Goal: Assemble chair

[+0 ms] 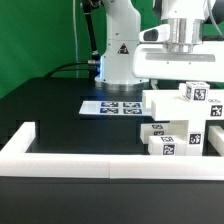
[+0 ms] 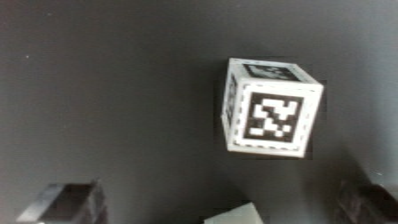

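Several white chair parts with black-and-white tags lie clustered on the black table at the exterior view's right: a flat panel [image 1: 172, 102], a tagged block [image 1: 195, 92] on it, and more tagged pieces [image 1: 166, 146] in front. My gripper [image 1: 188, 76] hangs just above this cluster. In the wrist view one white tagged block [image 2: 270, 108] lies on the table beyond my fingers. The dark fingertips [image 2: 63, 204] stand wide apart with nothing gripped. A white corner of another part [image 2: 249, 214] shows low between them.
The marker board [image 1: 112, 105] lies flat on the table in front of the arm's base [image 1: 118, 55]. A long low white barrier wall [image 1: 70, 160] runs along the table's near edge, with a short arm [image 1: 22, 135] at the exterior view's left.
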`<state>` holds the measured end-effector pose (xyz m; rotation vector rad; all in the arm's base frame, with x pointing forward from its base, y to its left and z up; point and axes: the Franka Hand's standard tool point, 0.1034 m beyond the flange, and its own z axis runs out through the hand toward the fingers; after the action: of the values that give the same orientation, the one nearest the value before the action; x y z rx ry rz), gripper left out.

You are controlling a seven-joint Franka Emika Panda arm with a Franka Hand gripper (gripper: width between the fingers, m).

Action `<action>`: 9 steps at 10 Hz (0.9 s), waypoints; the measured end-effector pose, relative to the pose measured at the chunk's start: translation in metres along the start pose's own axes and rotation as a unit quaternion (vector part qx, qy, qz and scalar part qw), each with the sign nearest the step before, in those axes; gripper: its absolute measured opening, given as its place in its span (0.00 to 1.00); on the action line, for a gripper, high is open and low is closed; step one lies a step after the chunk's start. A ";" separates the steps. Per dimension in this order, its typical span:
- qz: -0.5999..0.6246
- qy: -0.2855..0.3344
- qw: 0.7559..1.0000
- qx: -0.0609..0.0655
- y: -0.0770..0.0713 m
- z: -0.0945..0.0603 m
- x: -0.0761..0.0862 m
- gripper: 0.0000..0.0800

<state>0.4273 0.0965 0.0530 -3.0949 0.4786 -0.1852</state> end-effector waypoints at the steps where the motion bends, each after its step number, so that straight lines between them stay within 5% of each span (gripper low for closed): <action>1: -0.001 -0.001 1.000 -0.001 0.000 0.002 0.000 0.81; 9: 0.051 -0.015 0.999 -0.001 -0.008 0.002 0.001 0.81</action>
<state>0.4313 0.1035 0.0515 -3.0603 0.6337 -0.1389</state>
